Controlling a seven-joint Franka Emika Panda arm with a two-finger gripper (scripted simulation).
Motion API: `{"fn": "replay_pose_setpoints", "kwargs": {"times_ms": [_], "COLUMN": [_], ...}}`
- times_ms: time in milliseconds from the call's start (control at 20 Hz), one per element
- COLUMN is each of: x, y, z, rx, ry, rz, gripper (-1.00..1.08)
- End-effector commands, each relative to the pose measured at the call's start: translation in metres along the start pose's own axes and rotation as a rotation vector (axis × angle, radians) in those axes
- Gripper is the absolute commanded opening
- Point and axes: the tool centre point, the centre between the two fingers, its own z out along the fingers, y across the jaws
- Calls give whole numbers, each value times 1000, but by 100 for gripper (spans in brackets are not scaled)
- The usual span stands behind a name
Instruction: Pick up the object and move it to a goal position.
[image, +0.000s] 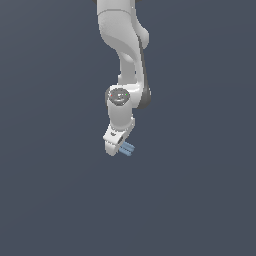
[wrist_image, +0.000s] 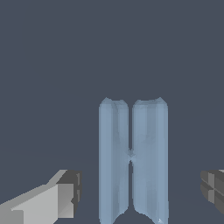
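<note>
The object (wrist_image: 133, 162) is a light-blue flat oblong block with lengthwise ridges, lying on the dark grey floor. In the wrist view it sits between my two fingers, with a gap on each side. One finger (wrist_image: 65, 199) and the other finger (wrist_image: 213, 187) stand apart from it, neither touching. My gripper (wrist_image: 140, 192) is open and straddles the block. In the exterior view the white hand hangs low over the floor, the gripper (image: 120, 148) sits at its lower end, and the block (image: 128, 149) pokes out toward the exterior view's right.
The white arm (image: 125, 55) comes down from the top of the exterior view. A uniform dark grey floor (image: 50, 200) lies all around, with no other objects in view.
</note>
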Motion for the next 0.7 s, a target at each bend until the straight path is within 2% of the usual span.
{"fn": "replay_pose_setpoints", "kwargs": {"times_ms": [0, 300, 550, 600, 650], "x": [0, 0, 0, 0, 0], "y": [-1, -1, -1, -1, -1], "z": [9, 36, 43, 43, 43], "rx": [1, 1, 1, 1, 1], "ry": [0, 0, 0, 0, 0], "rz": [-1, -4, -4, -4, -4], "gripper": [100, 100, 100, -100, -100]}}
